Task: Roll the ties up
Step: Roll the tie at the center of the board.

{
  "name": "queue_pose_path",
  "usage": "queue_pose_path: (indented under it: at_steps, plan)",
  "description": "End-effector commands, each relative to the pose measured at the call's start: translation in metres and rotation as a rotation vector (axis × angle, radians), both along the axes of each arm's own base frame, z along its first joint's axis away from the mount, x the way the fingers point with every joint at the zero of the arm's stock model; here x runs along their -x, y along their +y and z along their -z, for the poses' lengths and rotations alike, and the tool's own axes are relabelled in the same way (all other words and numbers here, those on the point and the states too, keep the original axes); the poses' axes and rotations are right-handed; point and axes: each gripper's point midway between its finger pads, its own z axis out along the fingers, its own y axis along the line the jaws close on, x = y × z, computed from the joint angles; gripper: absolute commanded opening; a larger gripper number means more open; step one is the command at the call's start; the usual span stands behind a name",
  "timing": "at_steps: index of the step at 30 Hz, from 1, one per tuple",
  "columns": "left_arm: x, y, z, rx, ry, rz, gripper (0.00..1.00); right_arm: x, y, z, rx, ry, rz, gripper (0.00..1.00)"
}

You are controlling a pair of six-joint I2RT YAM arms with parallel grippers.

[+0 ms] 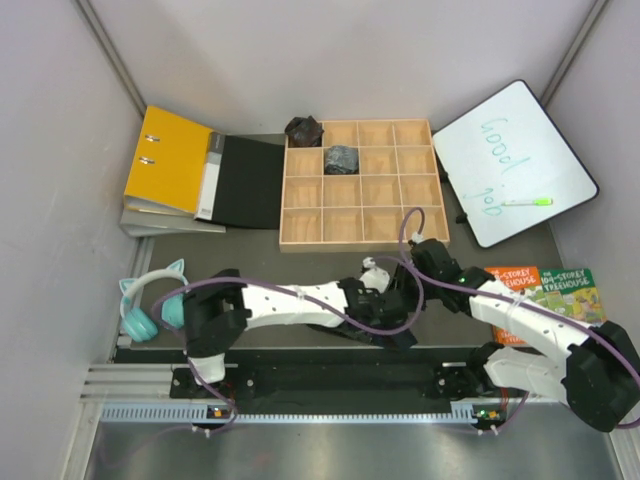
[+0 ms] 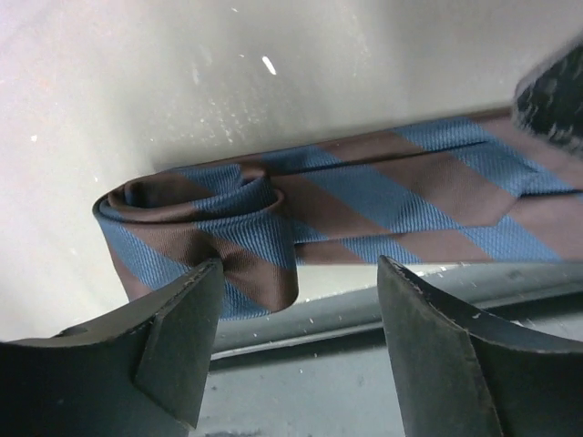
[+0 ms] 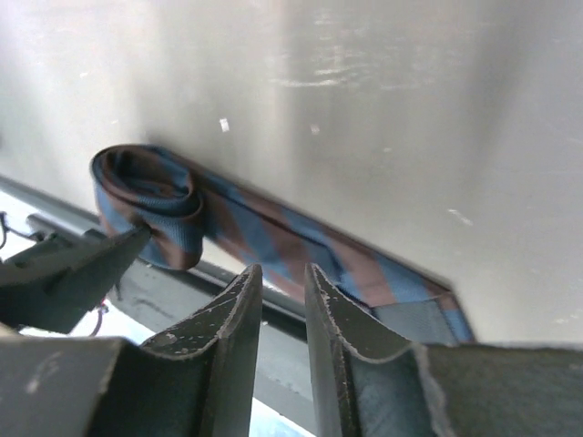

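**Left tool open at the coil, right tool nearly closed over the strip**

Left tool (image 2: 301,273) sits nearest the left wrist camera. Its two dark fingers (image 2: 182,337) stand wide apart, released and gripping nothing. The left fingertip meets the lower edge of the coil (image 2: 200,228).

The coil is the rolled end of the striped tie (image 2: 383,196), which is brown and blue. The rest of the tie runs flat to the right along the near edge of the bench (image 2: 273,82).

Right tool (image 3: 282,270) hangs over that flat strip. Its jaws are nearly together with only a narrow slit between them. They do not pinch the fabric.

Farther back on the bench stands the wooden tray (image 1: 360,243):
- A brownish-black rolled tie (image 1: 304,129) sits at its far-left corner compartment.
- A greyish rolled tie (image 1: 341,159) sits one row nearer and one column to the right.

A yellow binder (image 1: 165,155) lies to the left of the tray and a whiteboard (image 1: 510,165) to its right.
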Motion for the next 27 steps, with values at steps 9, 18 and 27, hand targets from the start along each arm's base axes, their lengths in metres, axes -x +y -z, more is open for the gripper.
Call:
queue_pose_path:
  at_steps: [9, 18, 27]
  plan:
    - [-0.033, 0.02, -0.085, 0.455, 0.029, -0.1, 0.75, -0.002, 0.042, -0.044, -0.276, -0.042, -0.042, 0.31]
    - [-0.052, 0.081, -0.08, 0.509, 0.001, -0.221, 0.75, 0.019, 0.079, -0.047, -0.312, -0.024, -0.123, 0.34]
    - [-0.051, 0.093, -0.068, 0.601, 0.036, -0.239, 0.74, 0.035, 0.118, -0.035, -0.305, 0.02, -0.205, 0.22]
